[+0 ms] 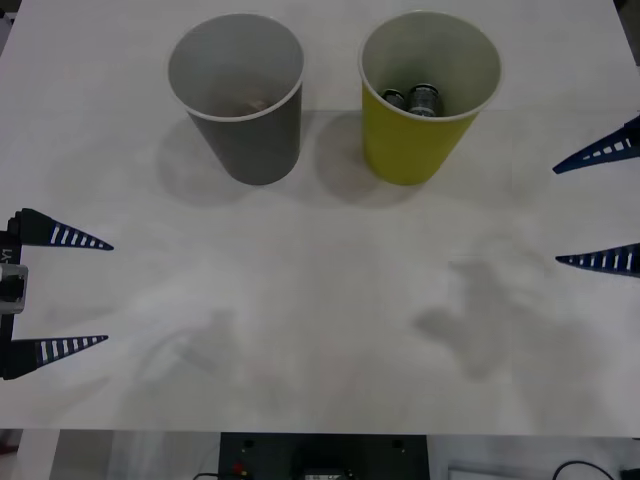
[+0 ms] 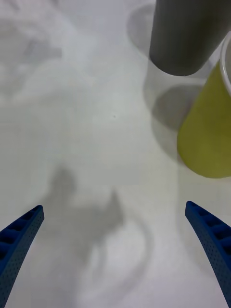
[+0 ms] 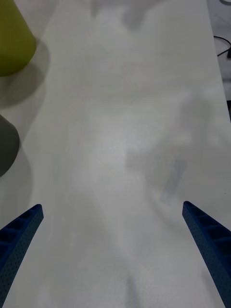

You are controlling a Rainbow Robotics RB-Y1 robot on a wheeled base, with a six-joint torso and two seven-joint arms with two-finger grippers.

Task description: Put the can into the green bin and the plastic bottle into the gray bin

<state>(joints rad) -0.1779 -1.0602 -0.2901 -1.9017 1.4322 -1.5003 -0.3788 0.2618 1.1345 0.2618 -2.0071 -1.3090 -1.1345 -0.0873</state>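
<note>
Over on the left edge of the front view, the left tool (image 1: 85, 292) hangs well above the white table (image 1: 320, 330), its two blue ribbed fingers spread wide apart with nothing between them. Its own wrist camera looks along bare table past those fingers, catching a slice of the gray bin (image 3: 7, 147) and the base of the green bin (image 3: 14, 41) off to one side.

Moving right, the gray bin (image 1: 240, 100) stands upright at the far side of the table; from above its pale inside shows, with a faint mark at the bottom that is too dim to make out. Just beside it, not touching, stands the green bin (image 1: 425, 140), and the front view looks straight in: the can (image 1: 425, 98) lies at the bottom, silver top showing.

At the right edge, the right tool (image 1: 585, 210) sits with fingers parted and empty. Its wrist view shows the outer walls of the gray bin (image 2: 187, 38) and green bin (image 2: 207, 134).
</note>
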